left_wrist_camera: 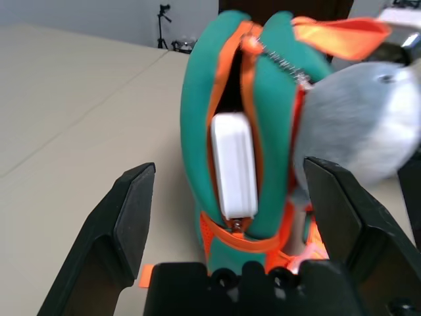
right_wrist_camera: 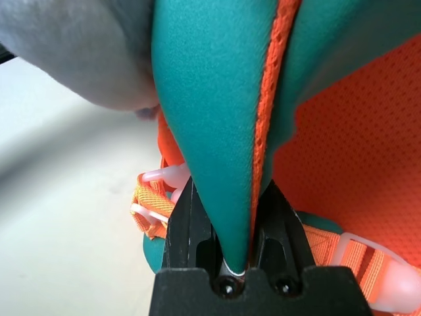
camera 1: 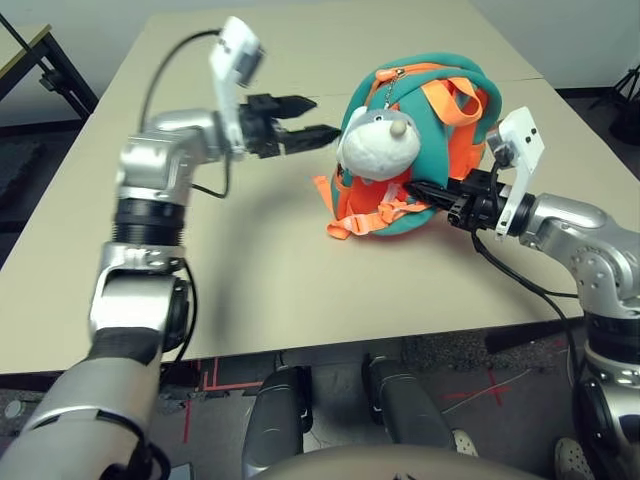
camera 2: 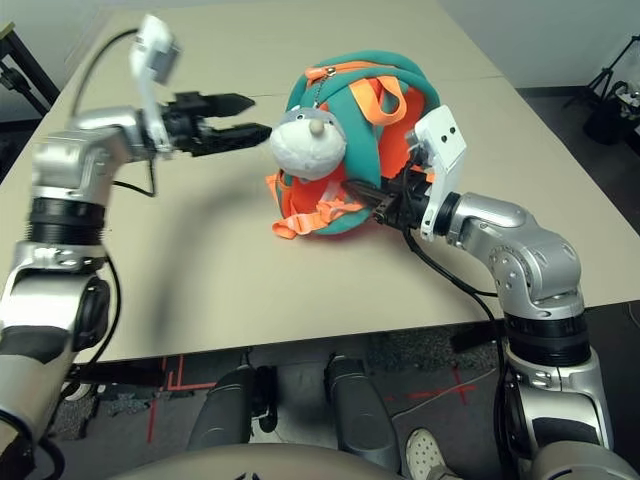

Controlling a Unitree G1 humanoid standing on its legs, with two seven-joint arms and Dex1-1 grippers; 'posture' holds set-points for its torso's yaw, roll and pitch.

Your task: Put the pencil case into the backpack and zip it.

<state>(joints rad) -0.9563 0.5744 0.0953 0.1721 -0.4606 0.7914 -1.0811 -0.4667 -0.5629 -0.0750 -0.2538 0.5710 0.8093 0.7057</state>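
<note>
Here, the flat white rectangular pencil case (left_wrist_camera: pixel 233 163) stands on end inside the small teal-and-orange child's backpack (camera 1: pixel 455 125), wedged in the narrow unzipped slot between two teal panels, its lower end just above the zipper pull at the bottom of the opening. The slot faces the left gripper (camera 1: pixel 312 120), whose two black fingers (left_wrist_camera: pixel 112 230) are spread wide with nothing between them; it hangs level above the table, near the bag's open side but not touching it.

A grey-white plush animal toy (camera 1: pixel 378 140) hangs on the bag's front, just beside the left gripper's tips and close against the opening's edge, crowding one side of the slot. Orange straps and pale plastic buckles (camera 1: pixel 372 215) spill from the bag's base onto the table, below and between the two hands.

On the opposite side, the right gripper (camera 1: pixel 425 192) is pinched tight on a fold of the backpack's teal fabric with its orange mesh edging (right_wrist_camera: pixel 263 131), the fold running down between its fingers to their root. The orange mesh back panel lies immediately beyond that hand.

The bag rests on a plain beige tabletop (camera 1: pixel 280 280), whose bare surface stretches away behind the left hand. Past the table's far corner, a dark tripod stand (camera 2: pixel 605 85) is on the floor, well apart from both hands. Red tape marks (camera 1: pixel 215 385) cross the floor beneath the table's near edge.
</note>
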